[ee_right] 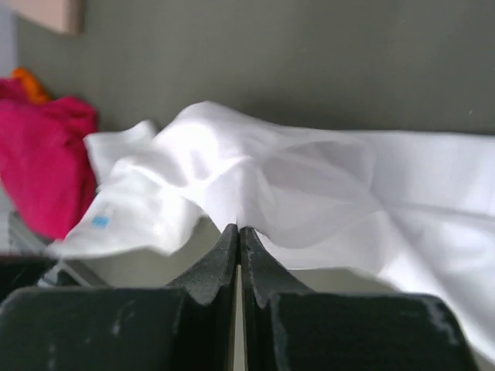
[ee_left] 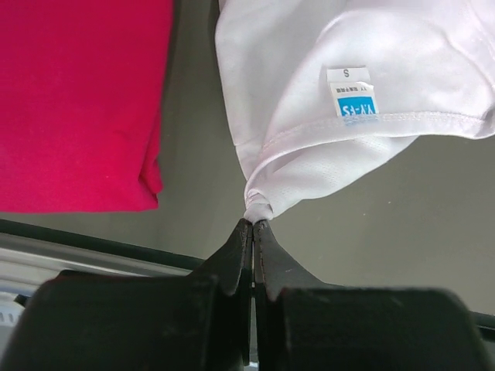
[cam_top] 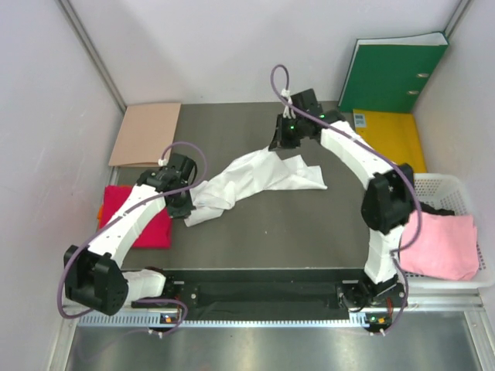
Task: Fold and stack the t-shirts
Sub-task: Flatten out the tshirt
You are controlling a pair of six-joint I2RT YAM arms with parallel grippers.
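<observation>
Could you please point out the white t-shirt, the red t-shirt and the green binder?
white t-shirt [cam_top: 257, 178]: top view, its stretched middle.
red t-shirt [cam_top: 152, 230]: top view, near-right corner.
green binder [cam_top: 390, 73]: top view, front cover.

White t-shirt [cam_top: 255, 179]: rumpled, stretched in a diagonal band across the desk [cam_top: 309, 224], with one bunched edge pinched at the tips of the closed left fingers [ee_left: 236, 251] and a raised fold pinched at the tips of the closed right fingers [ee_right: 224, 255]; its blue neck label [ee_left: 354, 104] lies just beyond the left fingers. Crimson t-shirt [cam_top: 139, 216]: folded flat, just left of the left fingers. Pale pink t-shirt [cam_top: 442, 246]: loosely folded, well apart from both pairs of fingers.
</observation>
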